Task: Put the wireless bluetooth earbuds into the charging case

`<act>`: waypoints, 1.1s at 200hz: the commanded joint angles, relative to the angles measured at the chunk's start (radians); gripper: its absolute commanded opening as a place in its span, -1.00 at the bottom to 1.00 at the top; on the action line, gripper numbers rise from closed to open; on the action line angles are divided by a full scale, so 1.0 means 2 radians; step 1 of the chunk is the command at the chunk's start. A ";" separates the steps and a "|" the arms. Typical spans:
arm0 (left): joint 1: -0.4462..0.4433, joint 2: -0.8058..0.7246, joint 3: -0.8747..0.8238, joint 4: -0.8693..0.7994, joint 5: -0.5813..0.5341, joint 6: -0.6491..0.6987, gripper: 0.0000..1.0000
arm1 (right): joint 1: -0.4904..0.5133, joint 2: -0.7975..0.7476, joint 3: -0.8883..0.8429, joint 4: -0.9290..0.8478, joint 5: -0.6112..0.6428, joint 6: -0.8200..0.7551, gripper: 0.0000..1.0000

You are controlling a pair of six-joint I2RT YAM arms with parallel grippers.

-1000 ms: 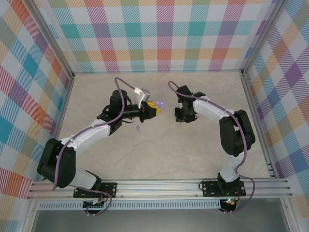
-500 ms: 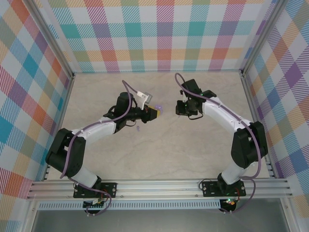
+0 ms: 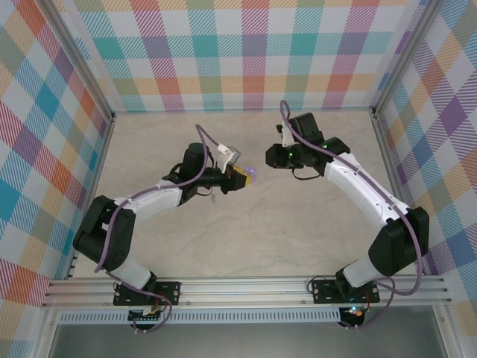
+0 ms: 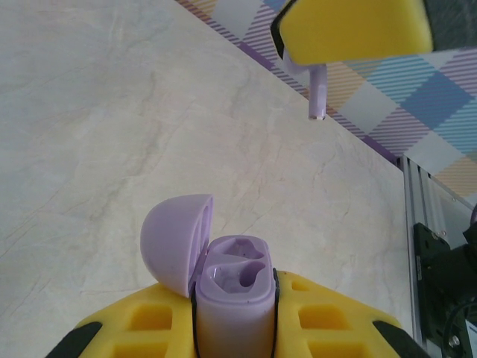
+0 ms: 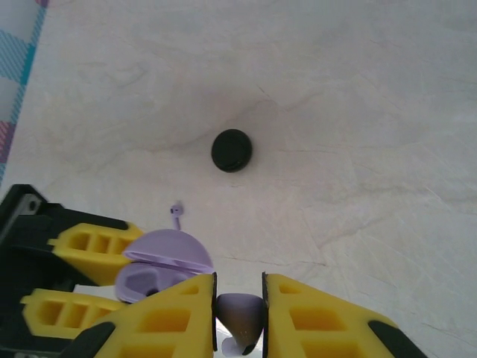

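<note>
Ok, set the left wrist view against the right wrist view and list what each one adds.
Left wrist adds a straight look into the open lilac case, where both sockets look empty, plus the checked wall and a metal rail. Right wrist adds a black disc and a loose lilac earbud, both lying on the table. Both share the case clamped in the left pincer, the second lilac earbud gripped by the right pincer, and the table.
</note>
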 commanded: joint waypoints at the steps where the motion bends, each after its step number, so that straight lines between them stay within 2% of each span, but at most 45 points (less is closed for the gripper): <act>1: -0.009 -0.020 0.010 0.018 0.024 0.040 -0.83 | 0.011 -0.021 0.016 0.024 -0.023 -0.004 -0.60; 33: -0.015 -0.033 0.007 0.037 0.024 0.051 -0.83 | 0.030 -0.037 0.014 0.038 -0.019 -0.007 -0.59; 137: -0.020 -0.051 0.026 0.048 0.027 0.027 -0.82 | 0.072 -0.055 0.002 0.058 0.055 -0.025 -0.60; 220: -0.022 -0.057 0.034 0.051 0.036 0.014 -0.82 | 0.087 -0.049 0.003 0.057 0.082 -0.034 -0.59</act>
